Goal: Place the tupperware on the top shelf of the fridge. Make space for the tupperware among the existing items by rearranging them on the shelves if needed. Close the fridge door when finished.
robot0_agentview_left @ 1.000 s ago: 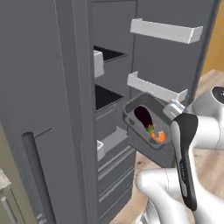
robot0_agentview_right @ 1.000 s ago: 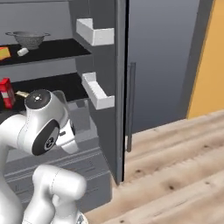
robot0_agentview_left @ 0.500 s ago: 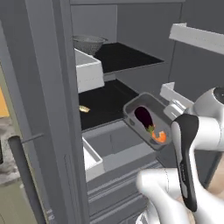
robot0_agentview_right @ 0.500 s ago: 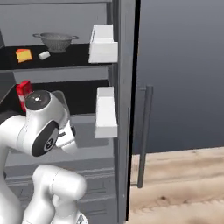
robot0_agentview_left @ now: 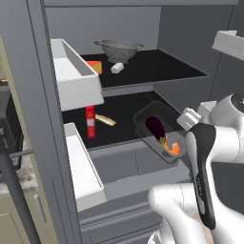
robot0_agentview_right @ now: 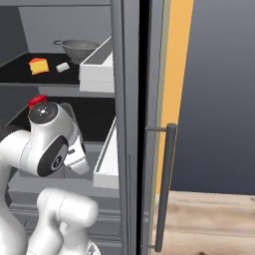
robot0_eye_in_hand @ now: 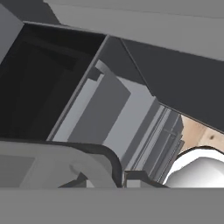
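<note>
Jaws pinching the tupperware (robot0_agentview_left: 159, 138) by its rim, tilted at frame centre before the fridge (robot0_agentview_left: 190, 62), apparently for lifting toward the top shelf (robot0_agentview_left: 157, 69) beside the colander (robot0_agentview_left: 119, 49).

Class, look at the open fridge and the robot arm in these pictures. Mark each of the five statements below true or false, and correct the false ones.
1. The colander stands on the top shelf. True.
2. The tupperware already rests on the top shelf. False: it is held tilted in front of the lower shelf.
3. The red bottle stands on the lower shelf. True.
4. The cheese wedge lies on the lower shelf. False: it lies on the top shelf.
5. The tupperware is empty. False: dark purple and orange food shows inside.
</note>
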